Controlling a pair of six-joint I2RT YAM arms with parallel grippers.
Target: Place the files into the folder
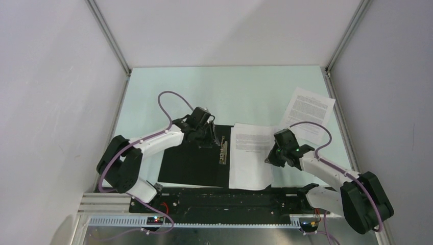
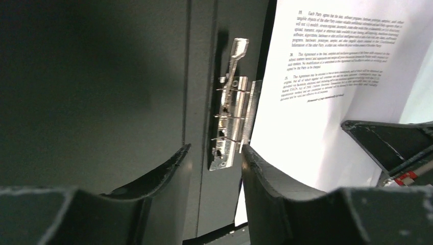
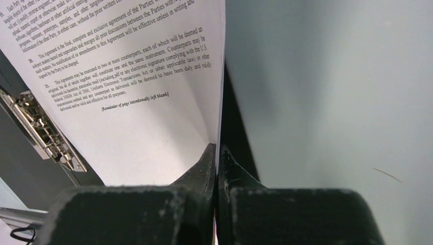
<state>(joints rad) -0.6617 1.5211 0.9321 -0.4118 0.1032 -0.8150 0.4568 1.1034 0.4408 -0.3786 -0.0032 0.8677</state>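
The folder [image 1: 191,166] lies open, black inside up, with its metal clip [image 1: 223,150] along the spine. One printed white sheet [image 1: 250,158] lies on the folder's right half, and another sheet [image 1: 308,113] lies on the table at the far right. I cannot make out a third sheet. My left gripper [image 1: 208,137] is open and empty, its jaws just short of the clip [image 2: 232,109] in the left wrist view. My right gripper [image 1: 272,155] is shut on the right edge of the sheet [image 3: 127,92], holding that edge lifted over the folder's black edge [image 3: 234,127].
The pale green table [image 1: 245,94] is walled by white panels left, back and right. The black base rail [image 1: 224,199] with both arm mounts runs along the near edge. My right arm's purple cable loops over the far sheet.
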